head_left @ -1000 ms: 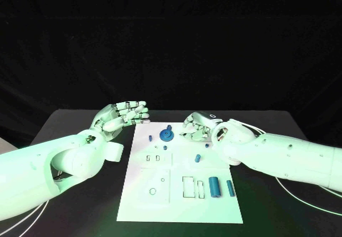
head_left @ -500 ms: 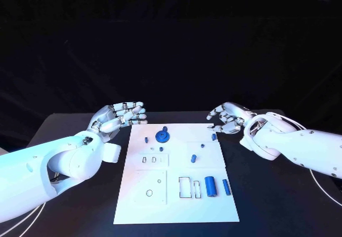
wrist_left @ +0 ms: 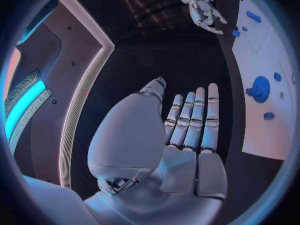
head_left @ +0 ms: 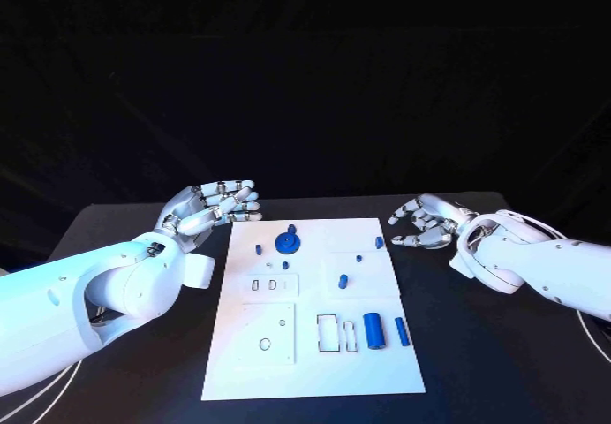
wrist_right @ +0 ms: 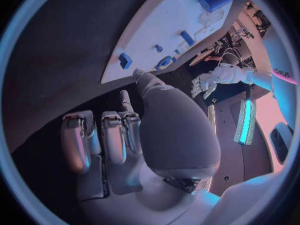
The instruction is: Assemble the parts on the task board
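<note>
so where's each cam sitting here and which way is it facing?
Head view: on the robot's head, looking down at the task board; both arms show, left hand and right hand off the board's sides.
Left wrist view: behind the left hand, facing across the table.
Right wrist view: behind the right hand, facing the board.
Shared: both wrist views show the board and the opposite hand.

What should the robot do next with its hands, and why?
Probably reach the right hand back over the task board toward a loose blue part, perhaps the small one at the board's back right corner. Both it and the left hand hold nothing and hover off the board's edges, so nothing is being assembled yet.
</note>
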### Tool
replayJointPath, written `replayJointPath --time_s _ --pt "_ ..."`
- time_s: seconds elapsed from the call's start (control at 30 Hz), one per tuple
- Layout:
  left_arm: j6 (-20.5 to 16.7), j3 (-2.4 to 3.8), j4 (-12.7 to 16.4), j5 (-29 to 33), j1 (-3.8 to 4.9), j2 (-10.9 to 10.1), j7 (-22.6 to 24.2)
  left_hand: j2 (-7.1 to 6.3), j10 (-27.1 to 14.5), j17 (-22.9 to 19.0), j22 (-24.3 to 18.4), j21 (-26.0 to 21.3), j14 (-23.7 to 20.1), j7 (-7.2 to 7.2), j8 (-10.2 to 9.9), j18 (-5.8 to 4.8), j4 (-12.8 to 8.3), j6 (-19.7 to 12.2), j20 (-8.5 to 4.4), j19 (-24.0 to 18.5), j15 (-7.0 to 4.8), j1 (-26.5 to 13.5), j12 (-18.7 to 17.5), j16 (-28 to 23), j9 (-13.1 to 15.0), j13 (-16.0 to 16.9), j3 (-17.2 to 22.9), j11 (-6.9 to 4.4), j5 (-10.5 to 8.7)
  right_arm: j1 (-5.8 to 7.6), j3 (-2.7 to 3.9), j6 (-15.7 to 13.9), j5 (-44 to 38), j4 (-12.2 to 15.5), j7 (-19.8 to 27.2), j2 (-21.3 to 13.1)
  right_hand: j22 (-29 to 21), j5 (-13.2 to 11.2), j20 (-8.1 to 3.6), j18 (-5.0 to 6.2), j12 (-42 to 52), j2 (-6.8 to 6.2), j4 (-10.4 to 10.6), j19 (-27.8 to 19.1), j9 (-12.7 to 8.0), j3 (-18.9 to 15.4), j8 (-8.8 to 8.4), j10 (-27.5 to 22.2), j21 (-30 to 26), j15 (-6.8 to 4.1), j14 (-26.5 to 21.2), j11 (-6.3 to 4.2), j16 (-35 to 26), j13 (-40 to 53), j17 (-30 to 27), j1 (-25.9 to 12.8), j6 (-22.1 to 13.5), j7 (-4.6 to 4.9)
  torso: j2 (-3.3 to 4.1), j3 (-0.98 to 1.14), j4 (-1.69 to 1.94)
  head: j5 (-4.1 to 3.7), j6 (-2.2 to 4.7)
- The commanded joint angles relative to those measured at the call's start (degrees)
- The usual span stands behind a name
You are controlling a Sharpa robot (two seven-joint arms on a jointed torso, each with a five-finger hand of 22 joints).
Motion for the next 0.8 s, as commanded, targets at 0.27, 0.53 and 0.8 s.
replayJointPath --time_s 0.27,0.53,0.8 --pt "1.18 0.03 -0.15 0.03 0.04 0.26 0.58 0.03 0.28 0.05 0.05 0.35 -0.38 3.15 0.26 0.34 -0.16 0.29 0.08 -0.48 -0.07 0.7 -0.13 0.18 -0.08 -0.02 0.33 0.03 -0.23 -1.5 -0.06 -0.36 -0.79 -3.49 -0.73 2.97 13.82 0.12 0.27 0.01 -0.11 0.12 -0.17 5.1 -0.12 -0.11 -0.36 4.88 0.02 0.49 5.39 0.5 -0.1 13.77 12.46 0.36 -0.47 0.18 0.05 -0.15 0.19 0.24 -0.34" --pt "1.16 0.03 -0.3 0.03 0.04 0.29 0.56 0.03 0.28 0.05 0.05 0.35 -0.38 3.15 0.26 0.34 -0.16 0.29 0.08 -0.48 -0.07 0.7 -0.13 0.18 -0.08 -0.02 0.33 0.03 -0.23 -2.29 -0.08 -0.22 -0.62 -4.48 -0.99 4.46 13.88 0.84 0.36 -0.01 0.04 0.46 0.11 5.14 -0.11 -0.05 -0.38 5.02 0.07 0.57 5.41 0.55 -0.08 13.92 12.54 0.09 -0.31 0.22 0.02 -0.19 0.09 0.59 -0.81" --pt "1.13 0.03 -0.51 -0.01 0.04 0.27 0.51 0.03 0.28 0.05 0.05 0.35 -0.38 3.15 0.26 0.34 -0.16 0.29 0.08 -0.48 -0.07 0.7 -0.13 0.18 -0.08 -0.02 0.33 0.03 -0.23 -2.54 -0.1 0.19 -0.58 -4.62 -1.19 5.2 13.94 1.15 0.38 -0.02 0.22 0.86 0.39 5.19 -0.01 0.16 -0.16 5.21 0.12 0.53 5.41 0.53 -0.08 14.11 12.52 -0.14 0.3 0.17 -0.04 -0.24 0.07 0.54 -1.07"
